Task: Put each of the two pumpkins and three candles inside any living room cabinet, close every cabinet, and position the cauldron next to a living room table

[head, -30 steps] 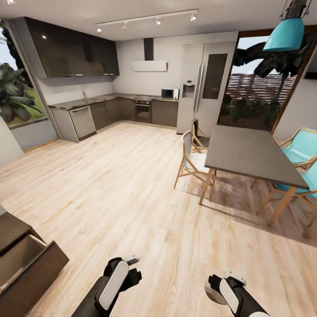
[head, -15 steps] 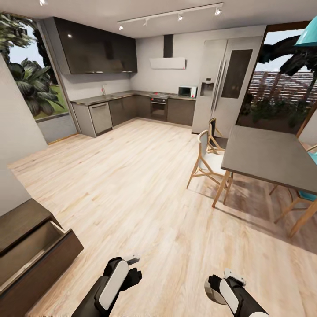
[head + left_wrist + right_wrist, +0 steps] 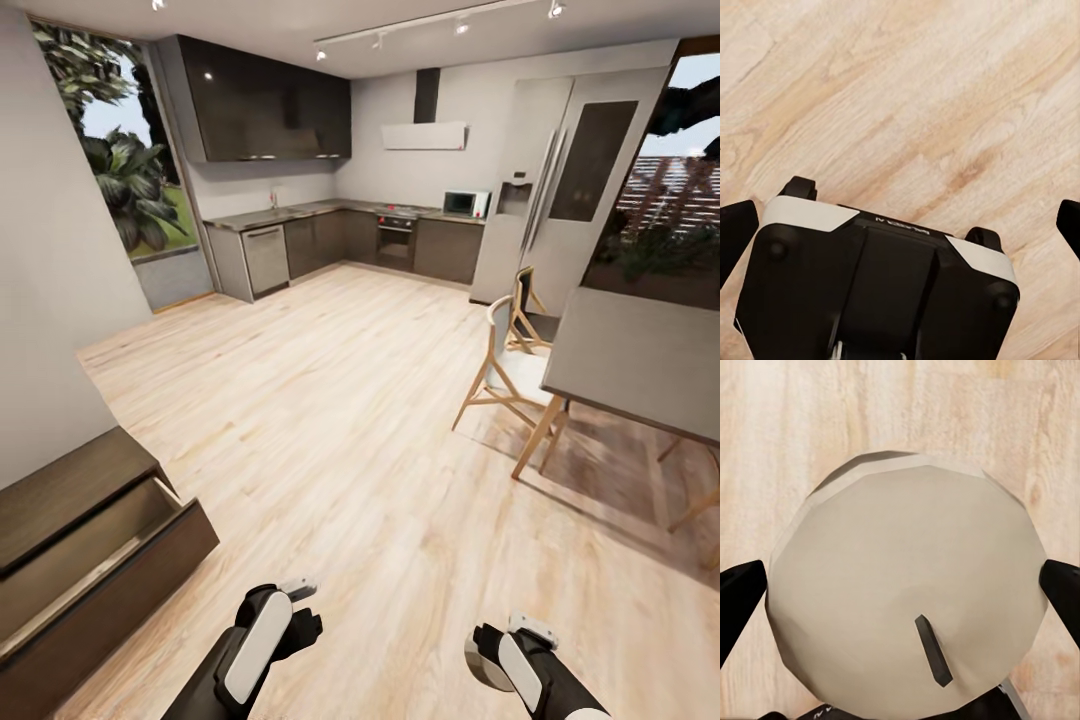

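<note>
Grey-beige candle clamped between the right gripper fingers, flat end and dark wick facing the wrist camera, pale plank floor beneath. Seen from the head as a small grey disc at the tip of the right arm, low and close to the body. Left gripper spread wide, fingers apart with nothing between them, bare floor below; visible in the head view at, held low beside the right one.

Dark-brown cabinet off to the outer side of the left gripper, near but out of reach, one drawer pulled out and showing a pale interior. Contents of that drawer impossible to make out. Well ahead of both grippers: kitchen units, fridge, dining table with chairs beyond the right gripper.

Judged progress: somewhere in the middle, carrying one candle toward storage. Left to do, as far as can be told: drop this candle in the open drawer, fetch whatever pumpkins and candles remain, shut every drawer, move the cauldron next to the coffee table.
</note>
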Tool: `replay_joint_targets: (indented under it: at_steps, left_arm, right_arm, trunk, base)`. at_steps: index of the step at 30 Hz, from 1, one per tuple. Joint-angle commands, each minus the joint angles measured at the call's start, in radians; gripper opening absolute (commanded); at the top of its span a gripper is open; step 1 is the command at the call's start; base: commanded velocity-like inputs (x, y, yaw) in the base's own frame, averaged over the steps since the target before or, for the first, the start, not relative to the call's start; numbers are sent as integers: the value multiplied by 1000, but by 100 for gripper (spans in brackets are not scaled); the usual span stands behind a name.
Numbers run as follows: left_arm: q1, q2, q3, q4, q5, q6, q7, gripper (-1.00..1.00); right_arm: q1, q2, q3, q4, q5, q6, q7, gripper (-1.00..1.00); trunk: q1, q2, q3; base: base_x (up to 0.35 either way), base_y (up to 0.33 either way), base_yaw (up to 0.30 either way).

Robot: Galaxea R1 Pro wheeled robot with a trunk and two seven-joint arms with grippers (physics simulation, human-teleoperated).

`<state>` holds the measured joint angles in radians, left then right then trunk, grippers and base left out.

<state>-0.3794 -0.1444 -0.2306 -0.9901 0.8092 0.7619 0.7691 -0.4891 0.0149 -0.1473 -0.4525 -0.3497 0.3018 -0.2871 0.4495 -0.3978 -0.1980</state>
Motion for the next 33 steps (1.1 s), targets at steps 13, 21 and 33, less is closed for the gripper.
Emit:
replay_joint_targets:
  at_steps: [13, 21, 33]
  left_arm:
    - [-1, 0, -1, -2, 10, -1, 10, 100]
    - [-1, 0, -1, -1, 10, -2, 11, 100]
    - [-1, 0, -1, -1, 9, -3, 12, 100]
  right_arm:
    - [0, 2, 0, 17, -3, -40, -6, -100]
    - [0, 2, 2, 18, -3, -41, -6, -100]
    - [0, 2, 2, 18, -3, -41, -6, -100]
  trunk:
    - [1, -2, -16]
    - [1, -2, -25]
    - [1, -2, -39]
  base:
    - [0, 0, 221]
    - [0, 0, 215]
    - [0, 0, 214]
